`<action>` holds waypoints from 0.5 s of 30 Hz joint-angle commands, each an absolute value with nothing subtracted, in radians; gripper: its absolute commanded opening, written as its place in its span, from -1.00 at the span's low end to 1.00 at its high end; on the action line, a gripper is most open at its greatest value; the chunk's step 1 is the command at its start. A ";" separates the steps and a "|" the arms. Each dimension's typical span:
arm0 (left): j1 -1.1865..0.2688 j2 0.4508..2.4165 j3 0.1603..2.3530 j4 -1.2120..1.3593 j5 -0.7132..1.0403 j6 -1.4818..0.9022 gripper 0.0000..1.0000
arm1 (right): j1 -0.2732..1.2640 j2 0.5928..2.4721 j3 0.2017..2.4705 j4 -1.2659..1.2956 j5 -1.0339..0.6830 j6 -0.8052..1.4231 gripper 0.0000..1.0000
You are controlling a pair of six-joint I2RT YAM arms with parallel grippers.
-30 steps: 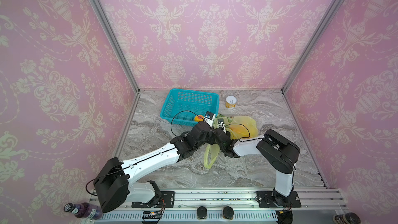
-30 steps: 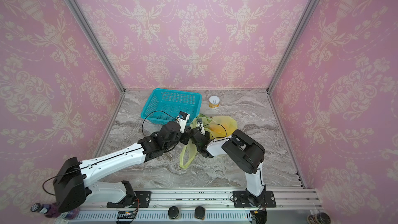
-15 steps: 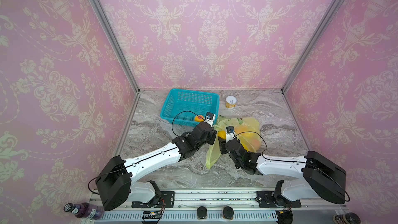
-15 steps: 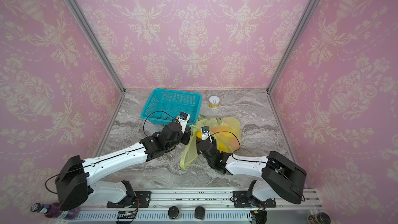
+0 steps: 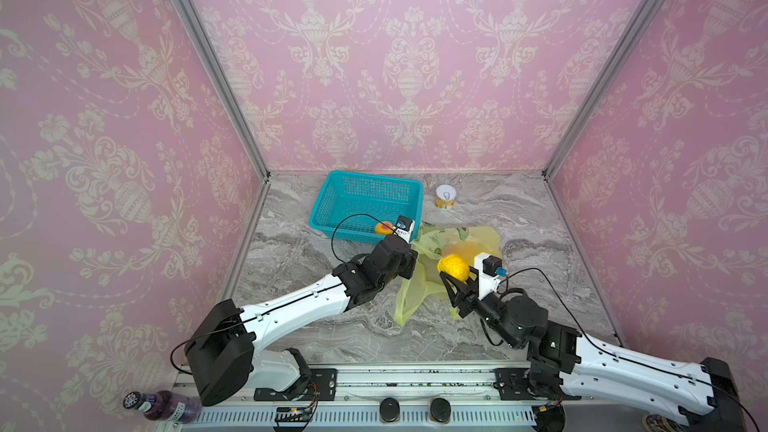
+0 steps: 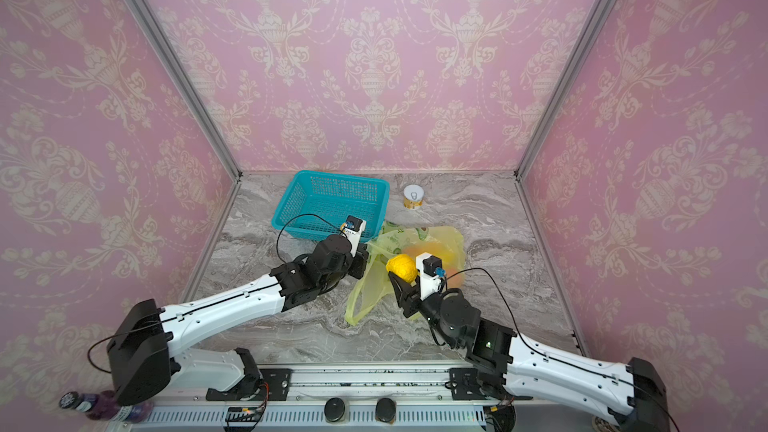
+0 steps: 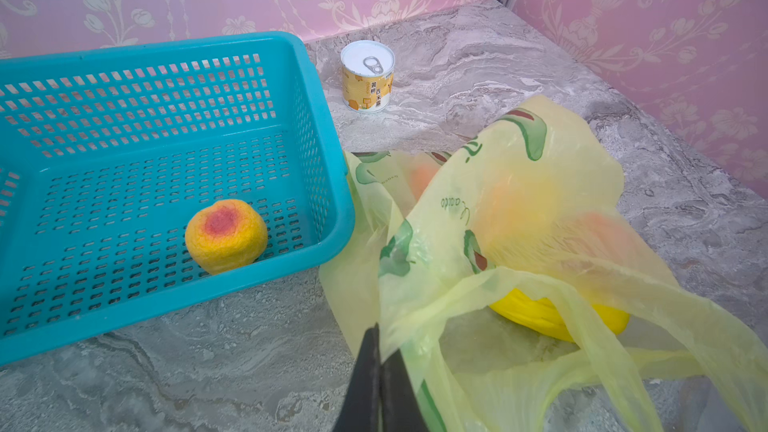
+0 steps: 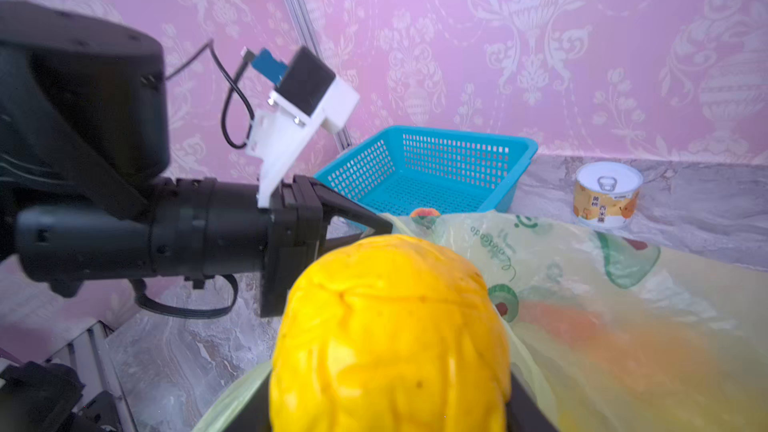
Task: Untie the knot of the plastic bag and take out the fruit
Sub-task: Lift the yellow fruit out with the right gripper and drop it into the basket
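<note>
- Plastic bag (image 5: 478, 238) (image 6: 444, 238) (image 7: 540, 201) (image 8: 582, 268) lies crumpled on the marble table (image 5: 415, 338), just beside the teal basket (image 5: 322, 201) (image 6: 286, 201) (image 7: 324, 118). Mouth is open toward the arms, and a slack loop handle (image 5: 405, 305) (image 6: 357, 305) lies on the table.
- A second ago the right gripper (image 5: 454, 274) (image 6: 401, 274) was down at the bag mouth, next to the left one. Now it's pulled back and raised, clear of the plastic bag.
- Its jaws are clamped on one yellow fruit (image 5: 453, 266) (image 6: 401, 267) (image 8: 390, 338).
- Right arm was folded at the elbow; now its elbow is swung out to the right and the forearm reaches back in, high over the table.
- Left gripper (image 5: 413, 261) (image 7: 380, 351) hasn't moved: jaws pinched together on the bag's rim film, holding the mouth up.
- Basket and can (image 5: 446, 196) (image 6: 413, 197) (image 7: 368, 76) (image 8: 606, 195) are in the same spots.
- Counts: 1 bag, 1 basket, 1 can, 1 purple bottle (image 5: 160, 403) by the rail.
- Fruit: 1 in the right gripper and 1 orange-yellow fruit with a red patch (image 7: 226, 236) (image 5: 384, 227) in the basket.
- Also 1 yellow one (image 7: 540, 317) showing in the bag mouth.
- Orange blurs (image 7: 515, 201) (image 8: 582, 326) show through the film; can't count those.
</note>
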State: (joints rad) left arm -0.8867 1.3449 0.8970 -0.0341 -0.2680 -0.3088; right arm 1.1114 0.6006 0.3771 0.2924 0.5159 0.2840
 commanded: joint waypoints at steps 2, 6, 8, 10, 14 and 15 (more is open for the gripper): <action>-0.890 1.357 0.920 -0.043 -0.271 -0.308 -1.00 | 1.113 0.516 0.410 0.247 0.612 0.185 -0.52; -0.890 1.355 0.914 -0.037 -0.267 -0.288 -1.00 | 1.068 0.578 0.530 0.184 0.666 0.189 -0.56; -0.890 1.346 0.897 -0.021 -0.258 -0.275 -1.00 | 1.012 0.675 0.625 0.116 0.605 0.215 -0.57; -0.890 1.336 0.885 -0.009 -0.251 -0.267 -1.00 | 0.945 0.790 0.726 0.040 0.538 0.257 -0.60; -0.890 1.330 0.877 -0.004 -0.250 -0.256 -1.00 | 0.833 1.062 0.930 -0.078 0.408 0.312 -0.71; -0.890 1.331 0.877 -0.005 -0.251 -0.252 -1.00 | 0.821 1.127 0.964 -0.081 0.389 0.309 -0.71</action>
